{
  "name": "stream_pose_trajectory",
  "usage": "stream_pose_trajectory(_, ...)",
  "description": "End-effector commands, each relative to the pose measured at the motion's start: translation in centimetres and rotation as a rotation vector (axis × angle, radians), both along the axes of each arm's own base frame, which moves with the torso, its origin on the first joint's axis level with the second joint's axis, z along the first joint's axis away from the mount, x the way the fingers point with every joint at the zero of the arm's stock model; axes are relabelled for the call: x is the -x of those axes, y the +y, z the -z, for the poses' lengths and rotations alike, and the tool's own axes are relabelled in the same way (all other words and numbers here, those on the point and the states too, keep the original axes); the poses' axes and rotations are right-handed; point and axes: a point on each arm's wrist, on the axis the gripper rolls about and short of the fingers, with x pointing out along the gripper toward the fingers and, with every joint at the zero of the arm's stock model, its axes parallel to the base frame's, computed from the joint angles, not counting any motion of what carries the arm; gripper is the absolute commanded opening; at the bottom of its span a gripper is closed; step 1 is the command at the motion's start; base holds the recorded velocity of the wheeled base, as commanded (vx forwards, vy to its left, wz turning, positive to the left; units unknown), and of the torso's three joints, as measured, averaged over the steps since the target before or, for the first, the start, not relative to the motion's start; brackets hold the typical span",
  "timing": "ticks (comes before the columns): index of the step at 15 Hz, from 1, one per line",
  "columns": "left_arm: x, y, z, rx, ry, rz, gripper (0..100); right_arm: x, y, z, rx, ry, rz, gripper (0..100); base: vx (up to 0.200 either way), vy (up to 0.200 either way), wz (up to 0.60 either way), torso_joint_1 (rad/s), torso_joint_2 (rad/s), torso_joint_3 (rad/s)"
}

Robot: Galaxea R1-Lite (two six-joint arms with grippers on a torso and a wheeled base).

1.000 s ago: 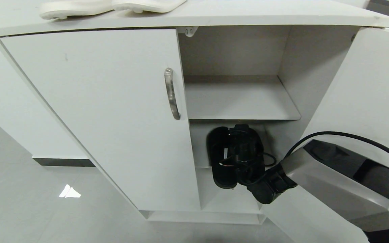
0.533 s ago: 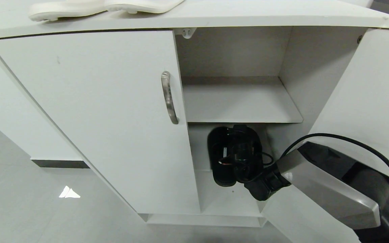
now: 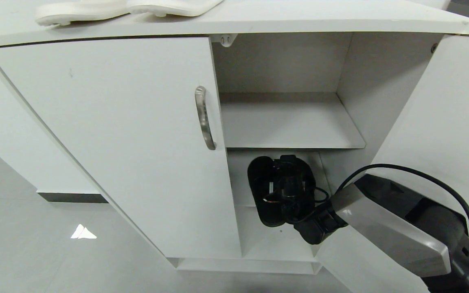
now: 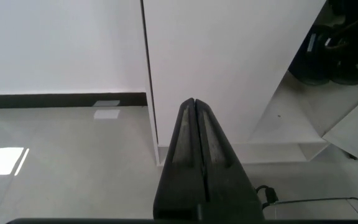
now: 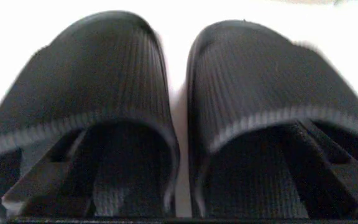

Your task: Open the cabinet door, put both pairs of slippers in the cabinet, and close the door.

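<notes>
The white cabinet (image 3: 259, 18) has its right door (image 3: 442, 122) swung open and its left door (image 3: 116, 134) closed. A pair of black slippers (image 3: 265, 191) rests side by side in the lower compartment, below the shelf (image 3: 287, 122). My right gripper (image 3: 289, 195) is letting go of the pair. In the right wrist view its fingers (image 5: 48, 180) reach in under the slippers' (image 5: 104, 81) straps. White slippers (image 3: 128, 7) lie on the cabinet top. My left gripper (image 4: 194, 102) is shut on nothing, in front of the cabinet (image 4: 229, 62).
The closed door carries a metal handle (image 3: 204, 118). The cabinet floor (image 3: 271, 244) under the black slippers is bare. A patch of reflected light lies on the grey floor at the left. The open door stands close beside my right arm.
The head camera shifted a little early on. Since then my right gripper has opened to let go of the black slippers in the lower compartment.
</notes>
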Motion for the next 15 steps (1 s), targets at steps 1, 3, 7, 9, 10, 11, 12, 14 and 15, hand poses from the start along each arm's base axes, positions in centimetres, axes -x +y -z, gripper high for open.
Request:
stream_pose_trajectory(1, 0.0, 0.0, 0.0, -0.001, 0.001, 0.001, 0, 2.9, 0.0, -0.8, 0.025, 0.035, -0.035, 100, 0.000, 0.000, 0.00, 0.000, 0.00, 0.000)
stream_pose_trajectory(3, 0.0, 0.0, 0.0, 0.000, 0.001, 0.001, 0, 5.3, 0.2, -2.3, 0.008, 0.007, -0.073, 100, 0.000, 0.000, 0.00, 0.000, 0.00, 0.000)
stream_pose_trajectory(7, 0.0, 0.0, 0.0, 0.000, 0.001, 0.003, 0, 11.0, -1.7, -4.2, 0.031, 0.039, -0.191, 100, 0.000, 0.000, 0.00, 0.000, 0.00, 0.000)
stream_pose_trajectory(9, 0.0, 0.0, 0.0, 0.002, 0.001, 0.004, 0, 13.5, -3.3, -5.2, 0.003, 0.039, -0.340, 100, -0.200, 0.000, 0.00, 0.007, 0.00, 0.009)
stream_pose_trajectory(10, 0.0, 0.0, 0.0, 0.002, 0.001, 0.006, 0, 14.4, -3.7, -5.5, -0.002, 0.048, -0.406, 100, -0.200, 0.000, 0.00, 0.012, 0.00, 0.002)
stream_pose_trajectory(11, 0.0, 0.0, 0.0, 0.002, 0.001, 0.006, 0, 15.1, -4.2, -6.3, -0.015, 0.047, -0.469, 100, -0.200, 0.000, 0.00, -0.002, 0.01, 0.012)
stream_pose_trajectory(12, 0.0, 0.0, 0.0, 0.002, 0.001, 0.006, 0, 15.5, -4.5, -6.6, -0.020, 0.051, -0.508, 100, -0.200, 0.000, 0.00, -0.002, 0.01, 0.002)
stream_pose_trajectory(14, 0.0, 0.0, 0.0, 0.002, 0.001, 0.006, 0, 16.0, -4.3, -6.6, -0.018, 0.058, -0.534, 100, -0.200, 0.000, 0.00, -0.005, 0.00, -0.002)
stream_pose_trajectory(15, 0.0, 0.0, 0.0, 0.002, 0.001, 0.007, 0, 16.1, -4.3, -6.5, -0.018, 0.060, -0.537, 100, 0.000, 0.000, 0.00, 0.000, 0.00, 0.000)
